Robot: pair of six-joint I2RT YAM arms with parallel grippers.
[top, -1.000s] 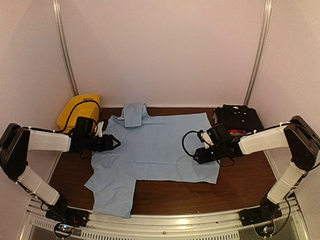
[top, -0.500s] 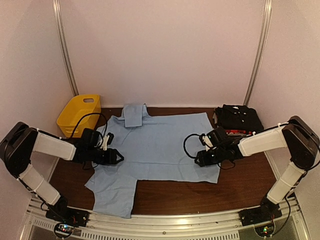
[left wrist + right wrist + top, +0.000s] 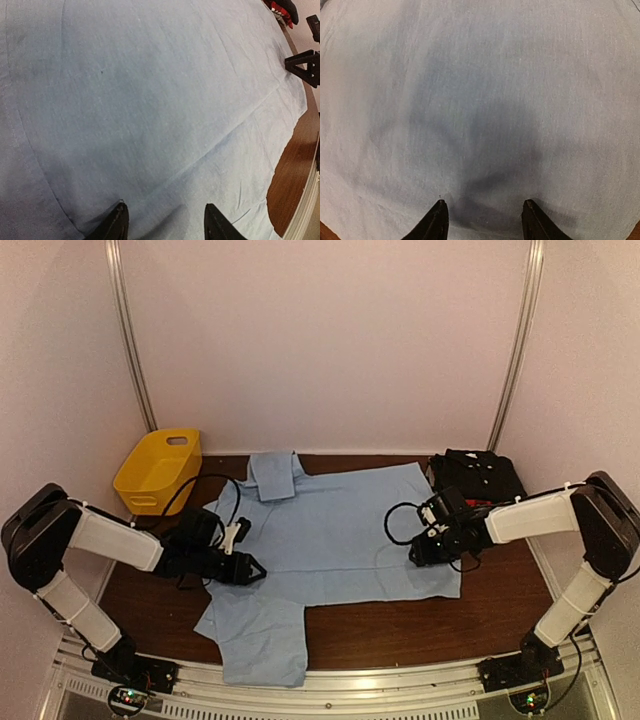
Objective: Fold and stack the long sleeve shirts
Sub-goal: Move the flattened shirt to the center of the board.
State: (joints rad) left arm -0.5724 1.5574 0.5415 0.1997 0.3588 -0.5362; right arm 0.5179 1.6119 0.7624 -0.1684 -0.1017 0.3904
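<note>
The light blue long sleeve shirt (image 3: 335,530) lies spread flat on the brown table, one sleeve (image 3: 262,635) reaching the near edge. It fills the left wrist view (image 3: 150,100) and the right wrist view (image 3: 480,100). My left gripper (image 3: 250,568) is open, fingertips apart and low on the shirt's left part (image 3: 164,207). My right gripper (image 3: 418,552) is open, low on the shirt's right part (image 3: 482,202). A folded black shirt (image 3: 478,475) sits at the back right on a red-edged one (image 3: 472,503).
A yellow plastic basket (image 3: 158,468) stands at the back left. Bare wood table (image 3: 480,610) shows at the front right and along the left (image 3: 140,580). White walls close in the back and sides. The shirt's near sleeve hangs at the table's front edge.
The blue shirt has slid to the right and slightly nearer. Both grippers have moved right with it, and the left one has also come nearer. The near sleeve has shifted right.
</note>
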